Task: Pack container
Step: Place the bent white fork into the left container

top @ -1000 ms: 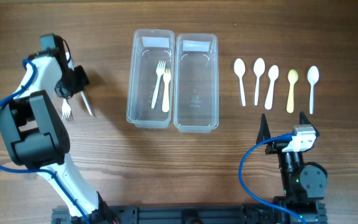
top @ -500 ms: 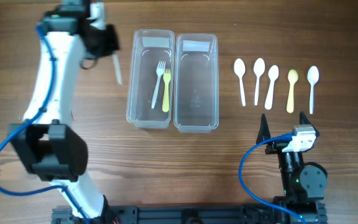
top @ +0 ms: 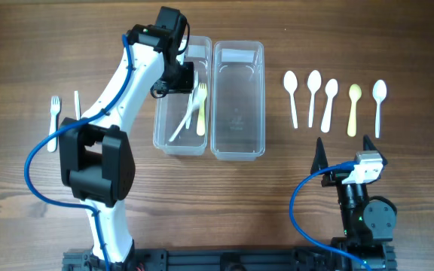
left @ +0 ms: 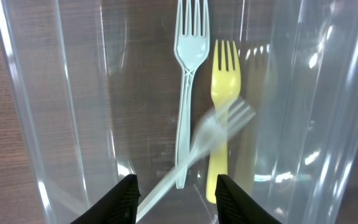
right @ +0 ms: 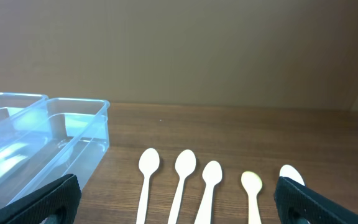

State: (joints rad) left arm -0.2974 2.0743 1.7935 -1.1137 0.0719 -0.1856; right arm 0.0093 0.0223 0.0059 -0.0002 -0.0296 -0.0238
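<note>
My left gripper (top: 178, 75) hangs open over the left clear container (top: 161, 113). In the left wrist view its jaws (left: 176, 199) are partly open. A white fork (left: 210, 140) shows blurred and slanted below them, not gripped. It lies across a pale fork (left: 188, 74) and a yellow fork (left: 224, 93) on the container floor. From overhead the white fork (top: 179, 124) lies diagonally in that container. The right clear container (top: 238, 98) holds no cutlery. My right gripper (top: 345, 154) is open and empty near the front edge.
Several spoons lie in a row right of the containers, from a white one (top: 291, 98) to a yellow one (top: 354, 108) and a white one (top: 379, 105). A white fork (top: 53, 120) and a thin white utensil (top: 76, 105) lie at the far left.
My left arm swung from the far left to above the left container, carrying the white fork. The fork has left the jaws and lies in the container. The right arm stayed still.
</note>
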